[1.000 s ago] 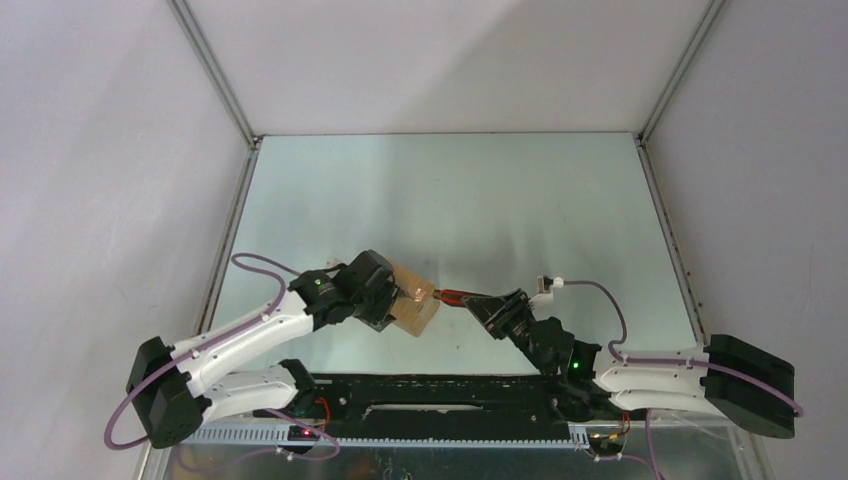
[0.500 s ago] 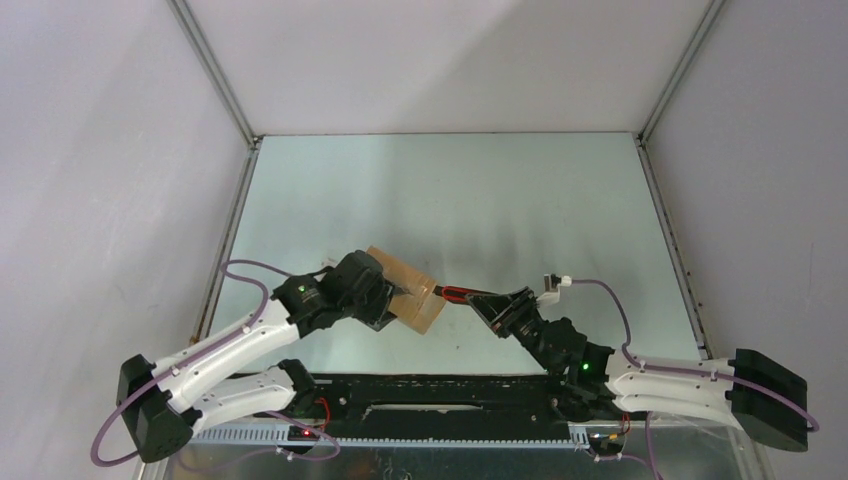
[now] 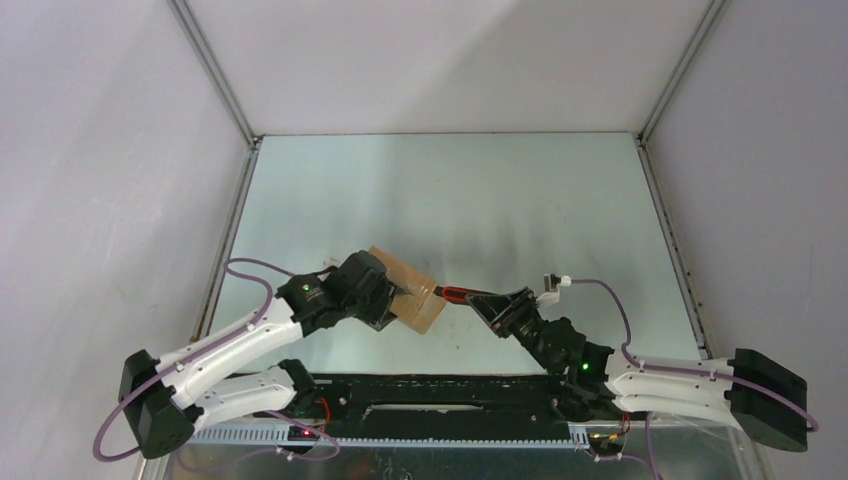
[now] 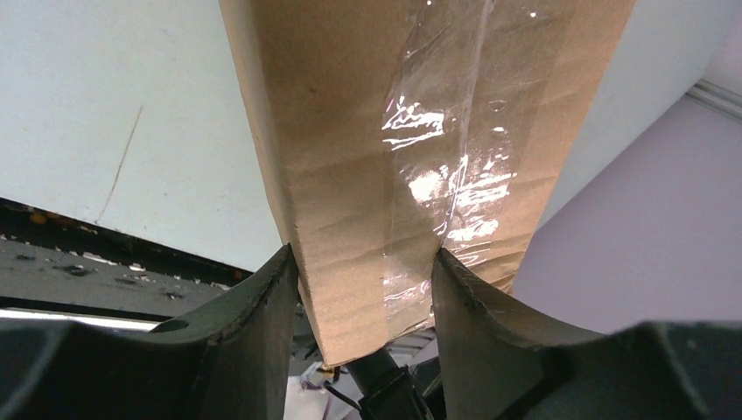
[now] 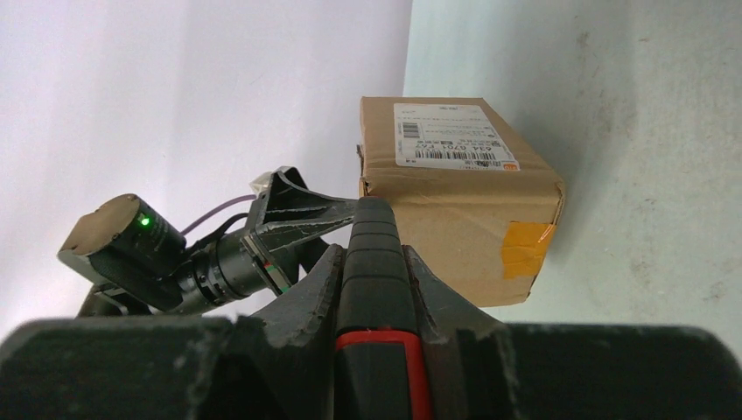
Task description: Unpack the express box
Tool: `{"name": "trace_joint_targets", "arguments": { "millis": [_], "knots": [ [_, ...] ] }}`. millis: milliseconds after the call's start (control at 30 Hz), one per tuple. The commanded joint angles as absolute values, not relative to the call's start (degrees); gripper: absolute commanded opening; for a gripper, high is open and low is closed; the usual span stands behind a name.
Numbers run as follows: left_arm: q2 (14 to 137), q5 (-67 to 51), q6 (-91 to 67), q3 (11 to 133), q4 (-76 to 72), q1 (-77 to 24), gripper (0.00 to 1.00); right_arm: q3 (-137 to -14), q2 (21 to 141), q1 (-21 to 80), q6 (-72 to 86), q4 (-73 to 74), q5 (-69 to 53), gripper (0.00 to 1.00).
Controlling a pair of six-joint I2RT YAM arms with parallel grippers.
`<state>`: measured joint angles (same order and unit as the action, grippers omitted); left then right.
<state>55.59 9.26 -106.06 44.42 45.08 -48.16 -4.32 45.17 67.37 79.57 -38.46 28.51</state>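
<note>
Item: express box (image 3: 412, 296), a brown carton with white shipping label, clear tape and an orange tape patch, at the front centre of the table (image 3: 450, 190), clamped between the left gripper (image 4: 366, 262) jaws. Right gripper (image 5: 374, 255): jaws narrow, holding a red-and-black utility knife (image 5: 377, 293), tip pointing at the box edge; contact not discernible.

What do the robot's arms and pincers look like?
The left arm and right arm have white shells and black joints. Purple cables loop along them, and each shows a small green light. The left pincer and right pincer are black, with chunky fingers.
</note>
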Motion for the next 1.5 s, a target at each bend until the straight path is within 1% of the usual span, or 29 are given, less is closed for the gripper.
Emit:
{"name": "trace_joint_targets", "arguments": {
  "millis": [0, 233, 367, 500, 733, 867, 967, 1100, 1167, 1333, 1467],
  "knots": [
    [57.83, 15.75, -109.78, 48.55, 37.94, -49.81, 0.0, -5.34, 47.7, 69.4, 78.96, -41.74, 25.16, 0.0],
    [60.9, 18.05, -111.74, 51.07, 34.93, -52.82, 0.0, -6.02, 51.4, 71.86, 79.49, -44.66, 26.29, 0.0],
    [60.05, 20.92, -114.01, 50.33, 36.69, -52.82, 0.0, -5.12, 51.19, 72.07, 80.65, -44.8, 26.75, 0.0],
    [58.95, 23.32, -114.8, 50.03, 39.9, -52.32, 0.0, -3.24, 49.6, 71.55, 82.25, -44.76, 27.59, 0.0],
    [58.54, 23.69, -114.79, 48.81, 43.09, -51.94, 0.0, -0.35, 44.01, 66.69, 84.57, -42.45, 25.28, 0.0],
    [58.16, 22.55, -115.3, 46.91, 41.42, -51.87, 0.0, -0.09, 41.67, 65.38, 84.48, -40.67, 24.32, 0.0],
    [58.87, 22.23, -114.77, 47.75, 41.02, -51.86, 0.0, -0.09, 41.84, 65.3, 84.44, -41.06, 24.03, 0.0],
    [59.78, 21.64, -114.6, 48.17, 38.79, -51.86, 0.0, -0.41, 43.68, 65.78, 83.84, -42.47, 23.16, 0.0],
    [60.35, 20.46, -114.54, 48.29, 36.71, -51.97, 0.0, -1.62, 45.73, 67.62, 83.23, -43.47, 23.57, 0.0],
    [62.45, 18.57, -114.41, 50.97, 32.33, -52.21, 0.0, -2.86, 54.64, 71.41, 83.26, -50.75, 24.4, 0.0],
    [63.98, 18.63, -113.87, 53.68, 31.79, -52.64, 0.0, -4.33, 60.69, 72.94, 83.16, -55.52, 23.98, 0.0]
  ]
}}
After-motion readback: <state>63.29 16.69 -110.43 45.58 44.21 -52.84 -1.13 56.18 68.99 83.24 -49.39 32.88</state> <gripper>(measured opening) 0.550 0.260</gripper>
